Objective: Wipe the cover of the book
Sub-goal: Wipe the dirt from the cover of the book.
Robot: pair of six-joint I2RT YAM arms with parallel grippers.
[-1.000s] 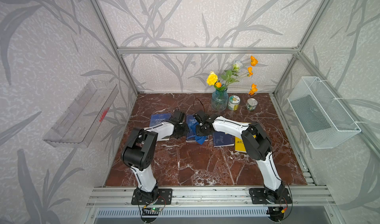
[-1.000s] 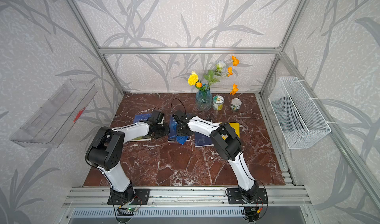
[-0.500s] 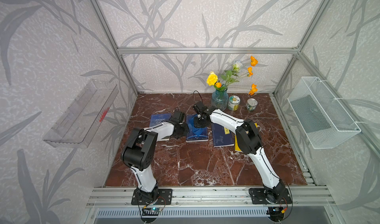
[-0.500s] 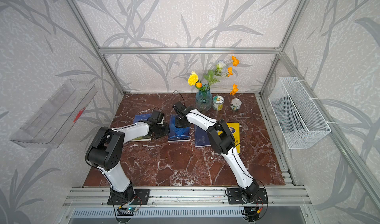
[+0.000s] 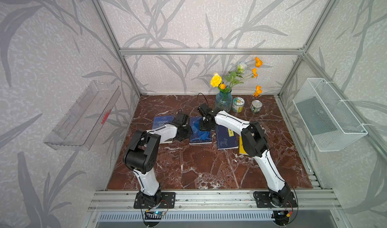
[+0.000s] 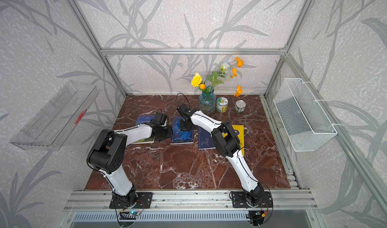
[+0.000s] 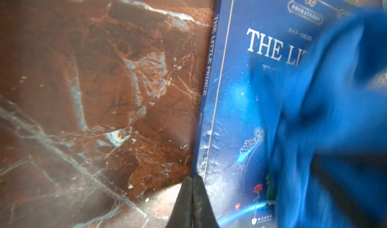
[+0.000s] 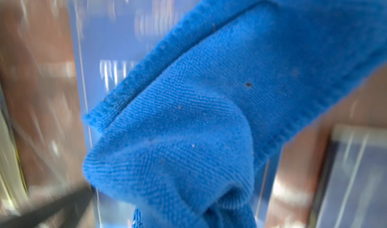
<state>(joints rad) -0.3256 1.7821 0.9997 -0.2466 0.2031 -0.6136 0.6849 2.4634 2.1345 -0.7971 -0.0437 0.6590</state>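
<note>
Looking down in a top view, you see the book (image 5: 200, 141) lying flat on the marble table (image 5: 199, 168), in the middle of a row of books. The blue cloth (image 5: 202, 134) is bunched on its cover under the right gripper (image 5: 204, 128).

The left wrist view gives you what that view hides: the title THE LITTLE PRINCE, the spine, and the left gripper (image 7: 192, 178). Its fingertips are pressed together and sit right at the spine-side edge, near a corner of the book.

The right wrist view is mostly cloth, with blurred cover and marble around it. You cannot see the fingers there, but the cloth gathers to a pinch at the frame's edge, and the jaws are clamped on it.

A strip of marble separates the spine from the Animal Farm book (image 5: 163, 121), and the left gripper sits in it. On the other side, a narrow gap parts the book from a dark blue book (image 5: 225, 139). The vase (image 5: 223, 101) stands near, beyond the book's far edge. In front of the row, broad marble lies open.
</note>
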